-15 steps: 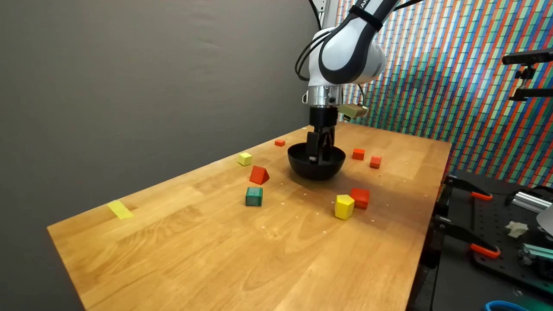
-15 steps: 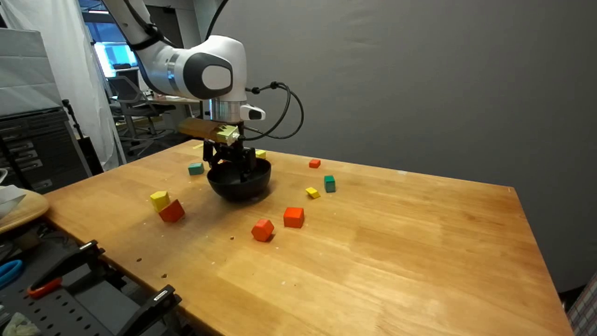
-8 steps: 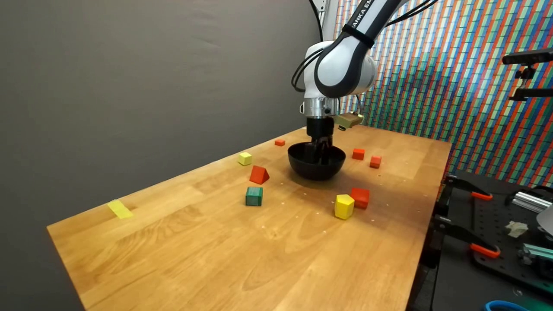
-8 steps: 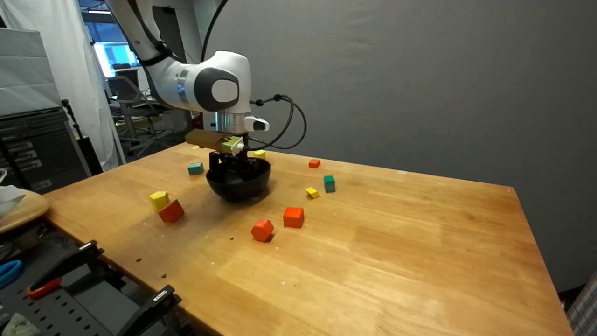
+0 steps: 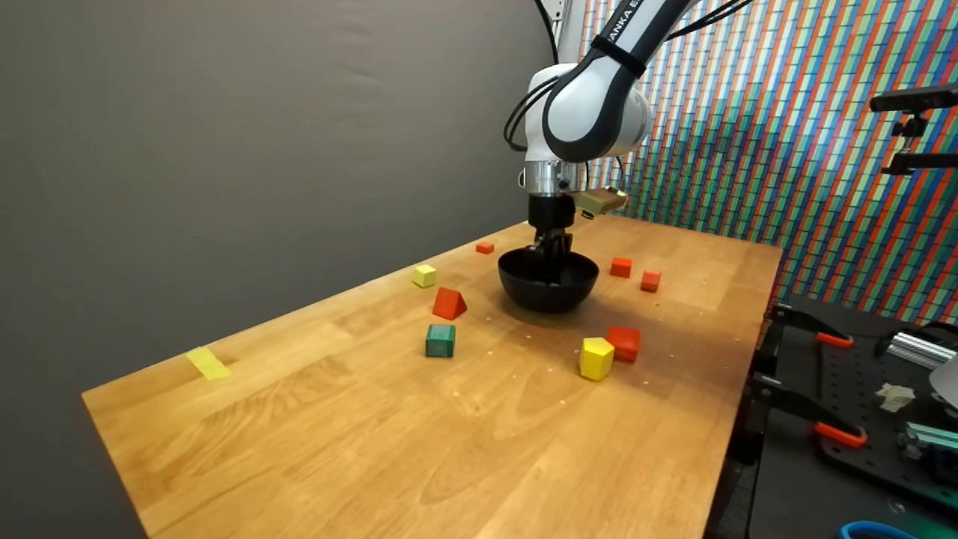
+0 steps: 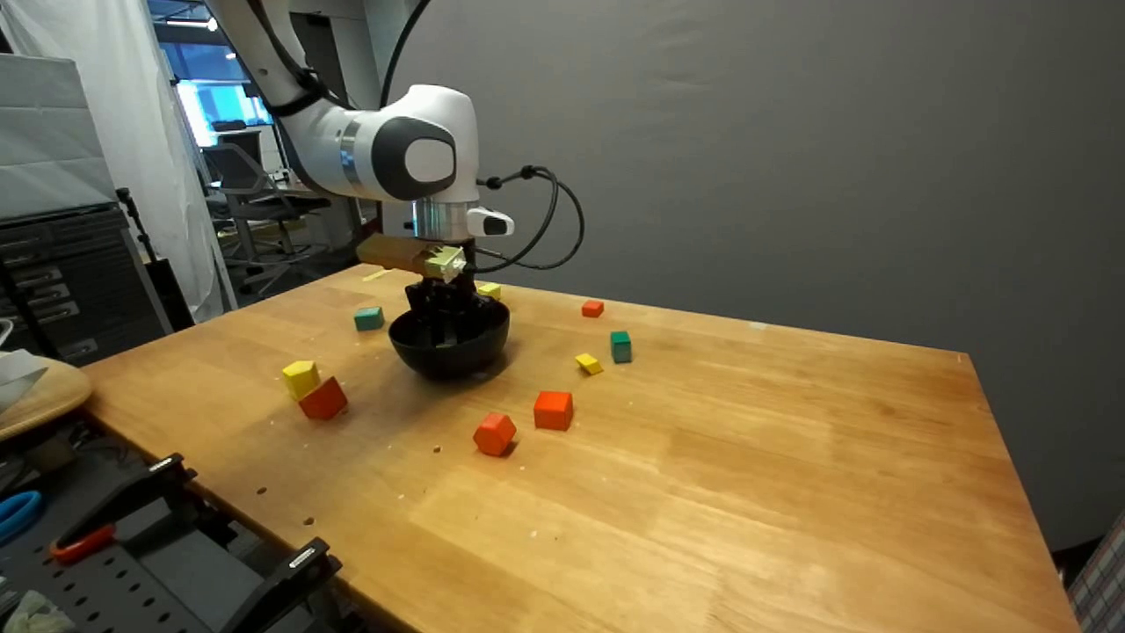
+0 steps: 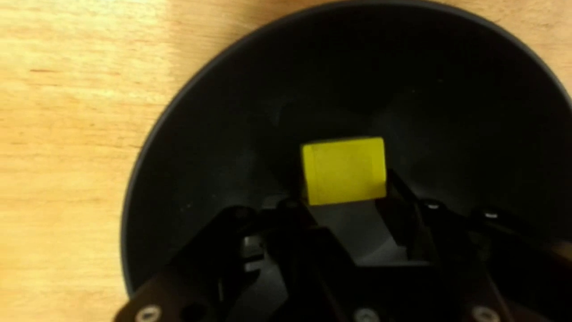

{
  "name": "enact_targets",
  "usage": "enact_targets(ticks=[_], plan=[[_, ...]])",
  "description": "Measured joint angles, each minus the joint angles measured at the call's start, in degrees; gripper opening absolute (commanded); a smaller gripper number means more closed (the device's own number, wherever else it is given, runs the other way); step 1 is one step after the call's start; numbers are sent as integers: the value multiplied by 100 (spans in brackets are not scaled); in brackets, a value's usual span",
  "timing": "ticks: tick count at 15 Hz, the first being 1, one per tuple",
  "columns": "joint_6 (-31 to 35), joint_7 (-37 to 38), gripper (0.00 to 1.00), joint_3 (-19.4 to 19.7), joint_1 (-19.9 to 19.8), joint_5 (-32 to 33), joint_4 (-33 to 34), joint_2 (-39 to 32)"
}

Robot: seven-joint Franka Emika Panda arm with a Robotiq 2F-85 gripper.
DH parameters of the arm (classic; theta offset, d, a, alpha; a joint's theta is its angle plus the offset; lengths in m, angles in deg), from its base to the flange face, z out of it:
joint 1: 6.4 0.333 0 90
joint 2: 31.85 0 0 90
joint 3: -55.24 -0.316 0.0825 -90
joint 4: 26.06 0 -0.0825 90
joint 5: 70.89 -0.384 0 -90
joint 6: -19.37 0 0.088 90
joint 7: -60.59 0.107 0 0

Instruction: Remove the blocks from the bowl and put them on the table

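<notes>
Down inside the bowl (image 5: 546,299), the claw (image 7: 346,190) holds the yellow block (image 7: 344,170) in narrow jaws, a finger to either side of it; whether the block touches the bowl's bottom cannot be told. The bowl stands upright on the bench (image 5: 374,434), and in an exterior view a red wedge (image 5: 449,304), a green block (image 5: 440,341) and a yellow prism (image 5: 596,359) close beside a red block (image 5: 627,342) lie near it. In an exterior view, a red prism (image 6: 495,434) lies near a red brick (image 6: 553,411), and a small yellow piece (image 6: 589,363) just beside an upright green block (image 6: 621,347).
</notes>
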Motion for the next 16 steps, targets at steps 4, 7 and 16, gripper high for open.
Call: enact_targets(ticks=[4,7,16], plan=[[242,171,18,118,-9,0,-216,390],[662,391,18,380,-10,102,-708,1036],[1241,974,18,1310,-535,824,-1848,2329]])
